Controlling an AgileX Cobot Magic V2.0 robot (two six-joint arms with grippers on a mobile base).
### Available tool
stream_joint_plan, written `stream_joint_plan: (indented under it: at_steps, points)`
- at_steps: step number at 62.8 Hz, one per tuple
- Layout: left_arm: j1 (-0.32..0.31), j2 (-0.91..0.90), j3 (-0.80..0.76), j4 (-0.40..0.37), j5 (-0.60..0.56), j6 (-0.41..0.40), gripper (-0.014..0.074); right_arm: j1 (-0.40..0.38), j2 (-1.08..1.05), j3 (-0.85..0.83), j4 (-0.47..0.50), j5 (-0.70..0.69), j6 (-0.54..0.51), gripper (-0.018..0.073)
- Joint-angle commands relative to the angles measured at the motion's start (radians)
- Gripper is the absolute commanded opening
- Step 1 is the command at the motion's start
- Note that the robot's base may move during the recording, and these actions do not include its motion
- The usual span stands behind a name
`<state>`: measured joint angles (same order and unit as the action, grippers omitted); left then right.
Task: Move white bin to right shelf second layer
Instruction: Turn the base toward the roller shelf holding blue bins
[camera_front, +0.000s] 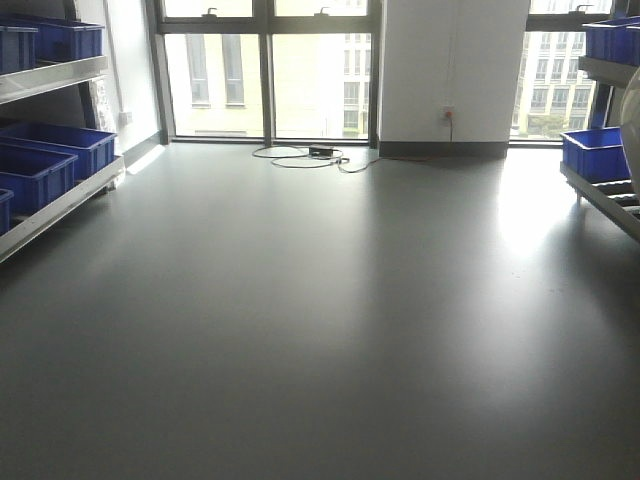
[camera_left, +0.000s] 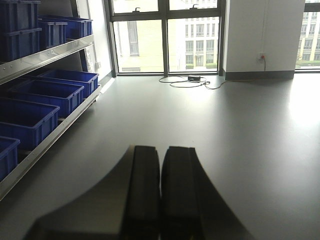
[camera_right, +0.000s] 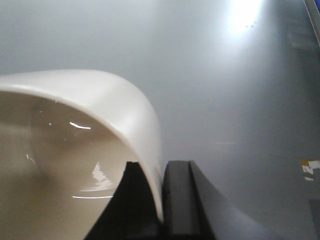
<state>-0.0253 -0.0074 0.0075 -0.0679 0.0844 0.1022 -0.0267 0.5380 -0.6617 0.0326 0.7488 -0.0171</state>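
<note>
The right gripper (camera_right: 160, 170), nearest the right wrist camera, is seen clamped on the wall of the white bin (camera_right: 95, 95), one finger inside the tub and one outside, the bin held over the grey floor (camera_right: 225, 100). In the left wrist view the left gripper (camera_left: 161, 155) is shown with fingers pressed together on nothing, blue crates (camera_left: 45, 95) racked along the floor's left edge. In the front view a cable (camera_front: 322, 152) is seen at the floor's far end, a blue crate (camera_front: 595, 152) on a steel rack (camera_front: 600, 198) at its right edge.
</note>
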Motion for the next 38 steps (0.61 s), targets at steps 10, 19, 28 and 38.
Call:
stream_joint_plan:
  at_steps: [10,19,28,38]
  points:
    - [-0.006,-0.013,0.037,-0.006,-0.084,-0.003,0.0085,-0.006,0.004,-0.029,0.002,-0.09,0.0,0.0055]
    - [-0.006,-0.013,0.037,-0.006,-0.084,-0.003,0.0085,-0.006,0.004,-0.029,0.002,-0.09,0.0,0.0055]
    - [-0.006,-0.013,0.037,-0.006,-0.084,-0.003,0.0085,-0.006,0.004,-0.029,0.002,-0.09,0.0,0.0055]
    - [-0.006,-0.013,0.037,-0.006,-0.084,-0.003,0.0085,-0.006,0.004,-0.029,0.002,-0.09,0.0,0.0055]
